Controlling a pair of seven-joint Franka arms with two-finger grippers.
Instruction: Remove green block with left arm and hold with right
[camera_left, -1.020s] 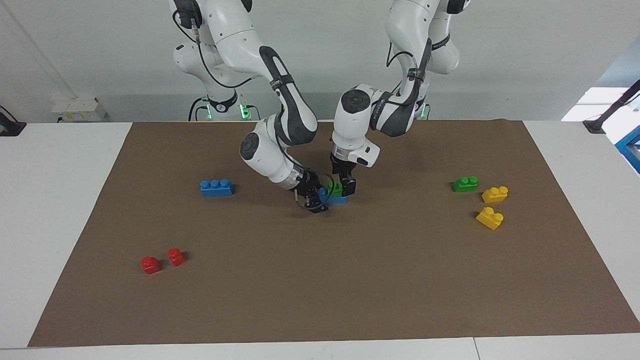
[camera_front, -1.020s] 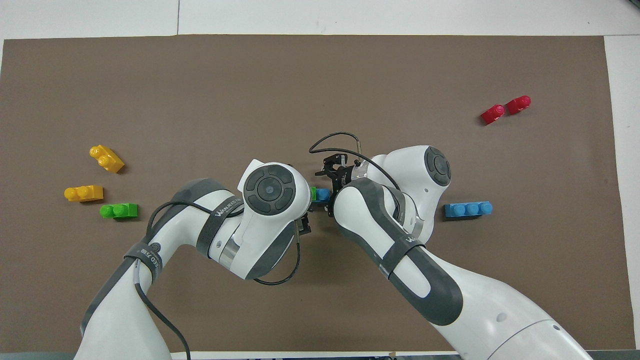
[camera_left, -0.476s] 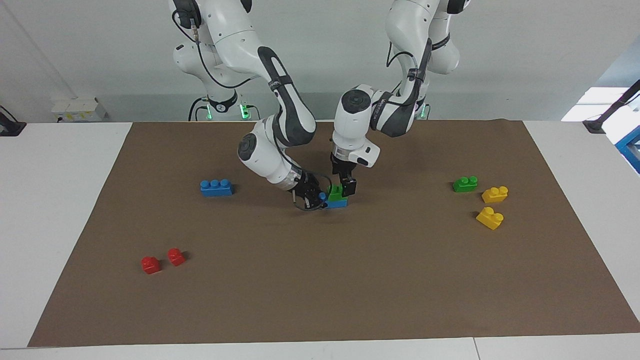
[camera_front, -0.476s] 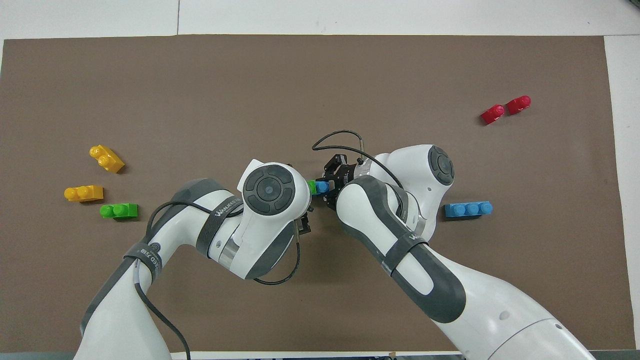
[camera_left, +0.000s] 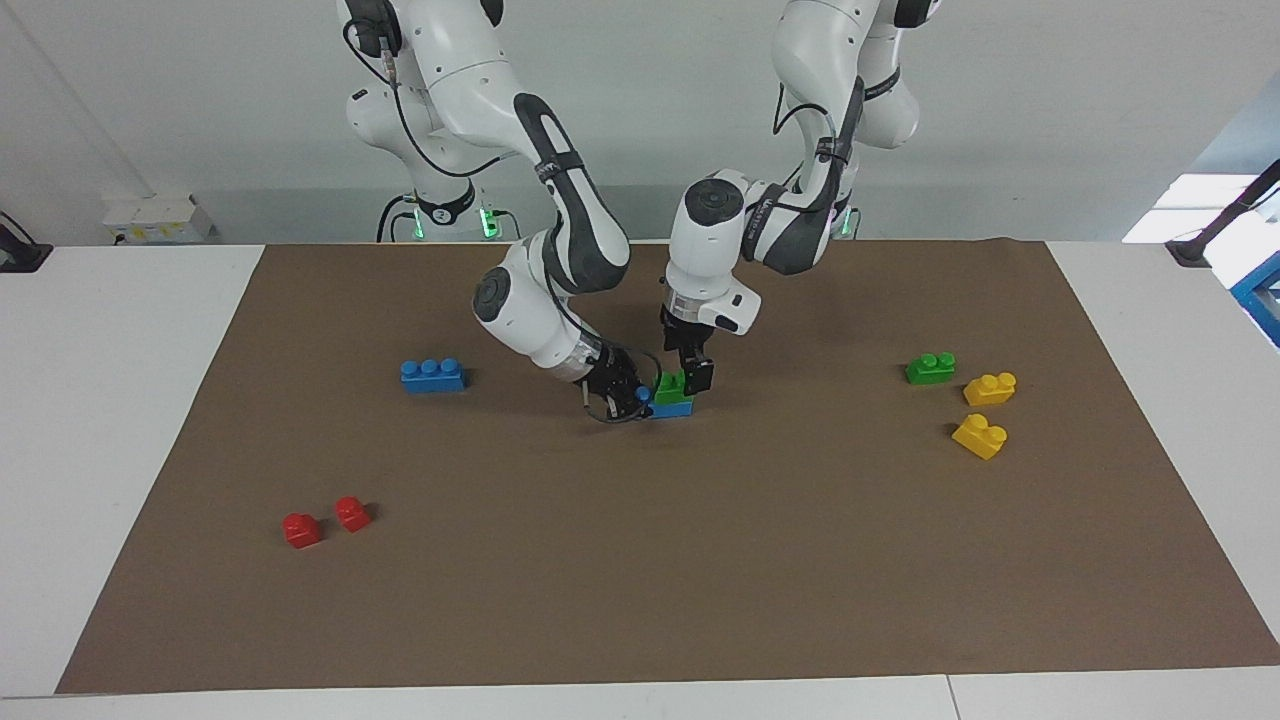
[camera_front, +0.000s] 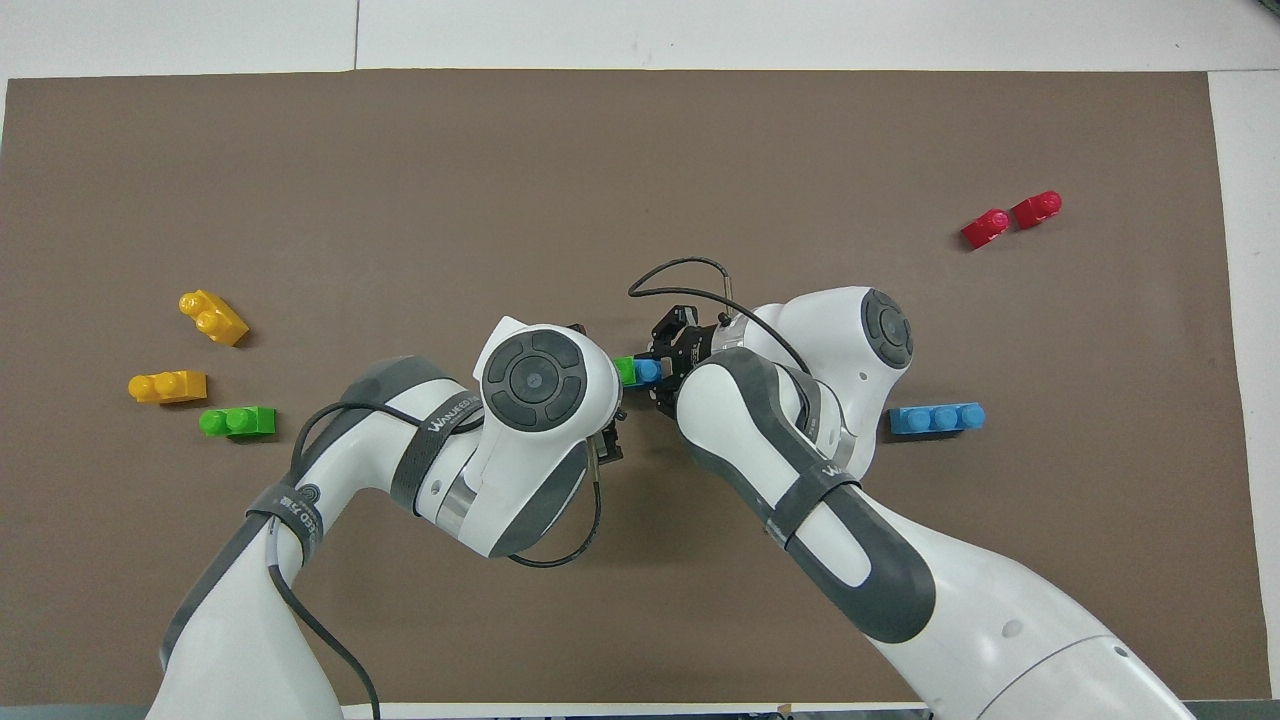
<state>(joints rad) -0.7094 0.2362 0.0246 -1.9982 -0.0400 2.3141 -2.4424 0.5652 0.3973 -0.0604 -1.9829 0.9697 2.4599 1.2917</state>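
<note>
The green block (camera_left: 670, 386) sits on the blue brick (camera_left: 672, 406), not yet removed. Right end effector (camera_left: 628, 396) pinches the blue brick's end; left end effector (camera_left: 688, 378) stands spread around the green block.

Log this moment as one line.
right end effector: shut on blue plastic brick | left end effector: open around green plastic brick stacked on it

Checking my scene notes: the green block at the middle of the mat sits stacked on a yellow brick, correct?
Not quite. The facing view shows the green block stacked on a blue brick, not a yellow one. It does sit at the middle of the mat.
</note>
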